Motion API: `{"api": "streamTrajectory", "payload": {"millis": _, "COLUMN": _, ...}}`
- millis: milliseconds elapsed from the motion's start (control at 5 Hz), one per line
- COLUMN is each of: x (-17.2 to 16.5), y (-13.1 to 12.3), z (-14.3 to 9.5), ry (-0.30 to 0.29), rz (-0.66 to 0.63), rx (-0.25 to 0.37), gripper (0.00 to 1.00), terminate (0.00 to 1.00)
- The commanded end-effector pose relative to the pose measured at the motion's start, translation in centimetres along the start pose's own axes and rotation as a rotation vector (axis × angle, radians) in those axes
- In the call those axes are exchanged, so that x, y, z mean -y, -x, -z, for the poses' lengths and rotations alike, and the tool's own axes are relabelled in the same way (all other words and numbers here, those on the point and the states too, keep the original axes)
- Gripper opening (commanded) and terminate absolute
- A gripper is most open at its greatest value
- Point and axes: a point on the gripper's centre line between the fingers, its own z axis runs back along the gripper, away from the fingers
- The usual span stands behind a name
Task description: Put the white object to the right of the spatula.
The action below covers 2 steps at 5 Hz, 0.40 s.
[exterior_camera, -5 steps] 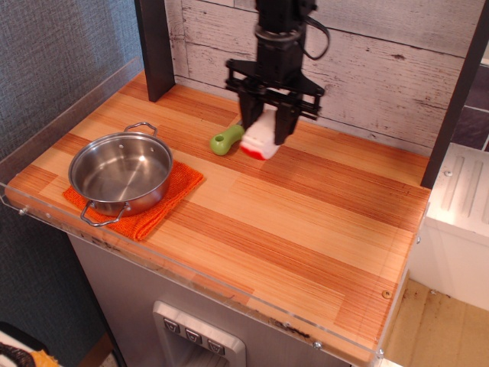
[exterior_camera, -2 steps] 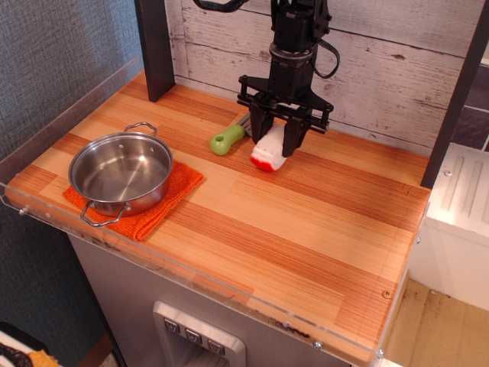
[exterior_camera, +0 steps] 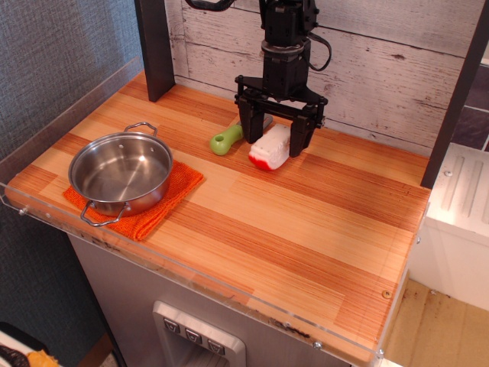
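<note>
On orange cloth (exterior_camera: 164, 208), steel pot (exterior_camera: 121, 173), nothing visible inside.

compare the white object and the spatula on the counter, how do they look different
The white object is a rounded white block with a red band at its near end; the spatula shows a chunky lime-green handle. The white object lies in full view between the open gripper's fingers, while the spatula's blade end is hidden behind the gripper. Both lie flat on the wooden counter, spatula to the left.

White object (exterior_camera: 270, 149) lies right of spatula (exterior_camera: 227, 140); gripper (exterior_camera: 273, 136) spread above it.
</note>
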Motion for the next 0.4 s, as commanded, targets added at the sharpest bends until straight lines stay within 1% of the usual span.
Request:
{"api": "streamTrajectory", "payload": {"millis": 0, "x": 0.4, "y": 4.0, "z": -7.8, "ry": -0.050, "rz": 0.063, "rx": 0.183, "gripper": 1.00, "terminate": 0.00}}
{"api": "streamTrajectory", "payload": {"millis": 200, "x": 0.2, "y": 7.9, "z": -8.5, "ry": -0.101, "rz": 0.040, "rx": 0.211, "gripper": 1.00, "terminate": 0.00}}
